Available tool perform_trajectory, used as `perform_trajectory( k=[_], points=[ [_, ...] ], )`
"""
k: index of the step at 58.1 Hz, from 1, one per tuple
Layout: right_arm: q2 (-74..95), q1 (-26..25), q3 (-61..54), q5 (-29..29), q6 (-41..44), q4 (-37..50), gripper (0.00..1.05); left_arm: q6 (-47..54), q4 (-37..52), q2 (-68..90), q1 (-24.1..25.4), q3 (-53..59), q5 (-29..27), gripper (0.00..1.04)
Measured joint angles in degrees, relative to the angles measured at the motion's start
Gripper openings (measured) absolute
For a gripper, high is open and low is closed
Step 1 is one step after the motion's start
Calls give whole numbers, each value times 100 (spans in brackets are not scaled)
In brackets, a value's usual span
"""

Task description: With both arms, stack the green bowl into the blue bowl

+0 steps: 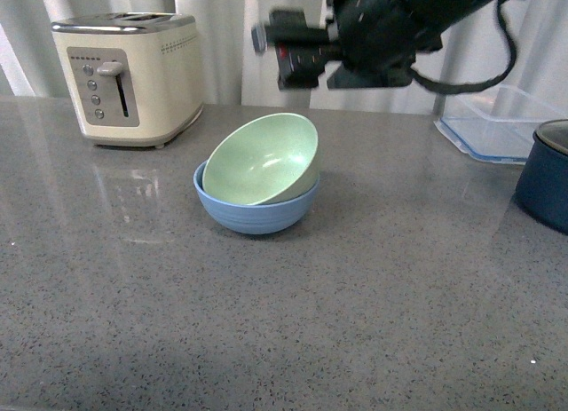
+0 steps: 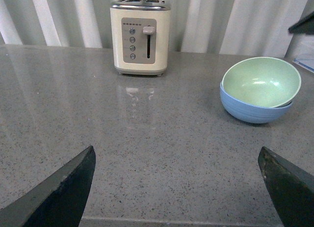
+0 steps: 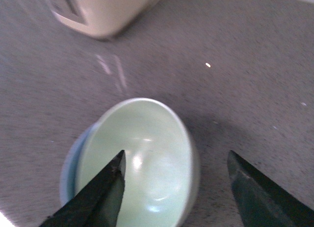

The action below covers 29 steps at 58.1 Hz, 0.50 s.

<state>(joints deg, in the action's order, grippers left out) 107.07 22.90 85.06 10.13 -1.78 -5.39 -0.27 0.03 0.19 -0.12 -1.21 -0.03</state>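
1. The green bowl [image 1: 262, 158] is round, glossy, pale mint plastic. It sits inside the blue bowl [image 1: 257, 214], not flat but tilted: in the front view its rim rides high at about 1 o'clock and dips low at about 7 o'clock, so the hollow faces the camera.
2. The blue bowl is sky-blue plastic with faint ribbed rings around its lower outside. It stands upright near the middle of the grey speckled stone counter [image 1: 355, 304], which is glossy enough to carry reflections.
3. Taking the bowls as centre in the front view, a cream toaster [image 1: 129, 78] with a chrome top stands at 10 o'clock. A clear plastic box [image 1: 497, 122] lies at 2 o'clock and a dark navy pot [image 1: 546, 176] at 3 o'clock. All are well apart from the bowls, with a white pleated curtain [image 1: 222, 38] behind.
4. The right arm [image 1: 390, 25] hangs above the bowls at about 1 o'clock, black and blurred, touching nothing.
5. The right claw [image 3: 175, 158] is spread wide over the green bowl and grips nothing.
6. The left claw [image 2: 176, 152] is also spread wide with only bare counter between its fingers. The bowls lie well ahead of it.
7. The pot and the box are cut off by the frame's edge. The right wrist view is soft with motion blur.
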Motion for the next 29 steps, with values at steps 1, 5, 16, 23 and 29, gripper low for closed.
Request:
perform_trajectory(
  k=[1, 5, 16, 23, 29],
  points=[
    [-70, 0, -37, 55, -9, 24, 67, -2, 0, 0, 0, 0, -2, 98],
    [-420, -4, -103, 153, -109, 96, 79, 0, 0, 0, 0, 0, 0, 98],
    [-973, 20, -1368, -2205, 44, 2511, 74, 0, 0, 0, 0, 0, 4, 98],
    [-1670, -341, -3228, -2865, 120, 4299, 51, -2, 0, -2, 0, 0, -15, 98],
    [-2286, -640, -4242, -2660, 146, 4804, 33, -2, 0, 0, 0, 0, -7, 98]
  ],
)
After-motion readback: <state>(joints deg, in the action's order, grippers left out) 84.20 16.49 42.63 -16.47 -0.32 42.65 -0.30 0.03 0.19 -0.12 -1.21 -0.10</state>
